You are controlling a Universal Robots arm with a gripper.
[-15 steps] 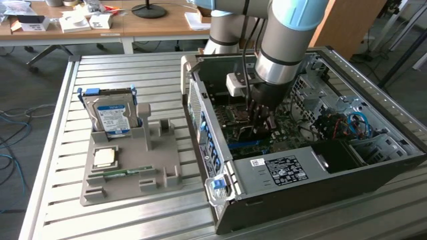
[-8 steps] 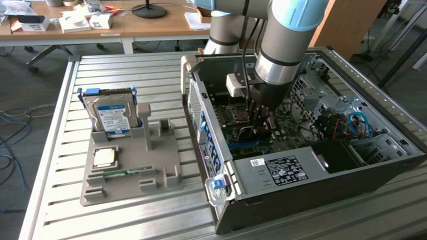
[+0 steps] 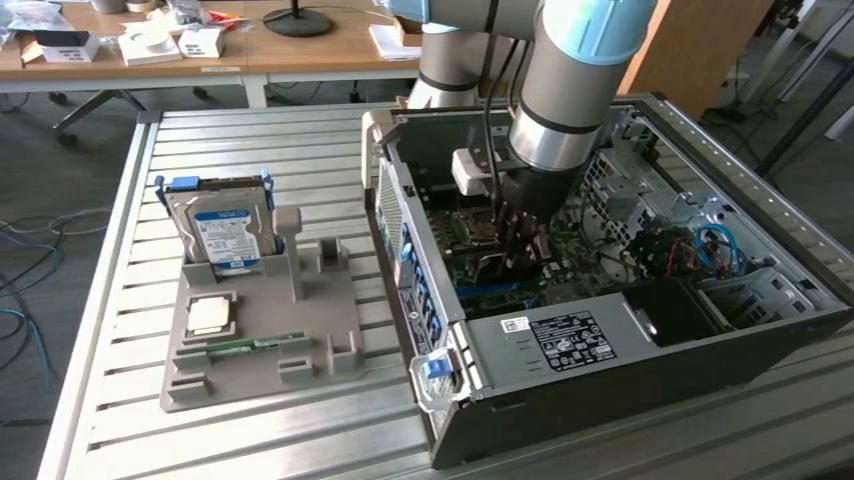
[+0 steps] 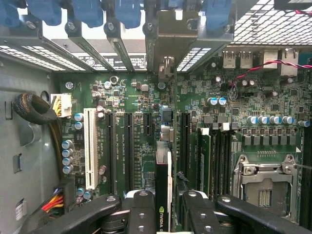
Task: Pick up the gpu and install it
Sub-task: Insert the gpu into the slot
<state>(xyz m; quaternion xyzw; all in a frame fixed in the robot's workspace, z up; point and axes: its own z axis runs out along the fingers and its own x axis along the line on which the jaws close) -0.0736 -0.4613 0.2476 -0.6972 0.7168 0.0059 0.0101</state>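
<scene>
My gripper (image 4: 165,210) is shut on the gpu (image 4: 163,178), a thin black card seen edge-on with a green logo between the two dark fingers (image 4: 141,212). The card stands upright over the green motherboard (image 4: 146,136), between two long black slots (image 4: 129,146). Its silvery end bracket (image 4: 168,34) reaches the row of rear slot covers. Whether the card's edge sits in a slot is hidden by the card itself. In the exterior view the gripper (image 3: 518,245) is down inside the open computer case (image 3: 574,340), low over the board.
On the slatted table, a grey holder tray (image 3: 267,350) at the exterior view's left carries a hard drive with a blue label (image 3: 224,235), a small square chip (image 3: 210,315) and a narrow green memory stick (image 3: 247,345). Cables (image 3: 707,250) and a power supply (image 3: 561,340) crowd the case.
</scene>
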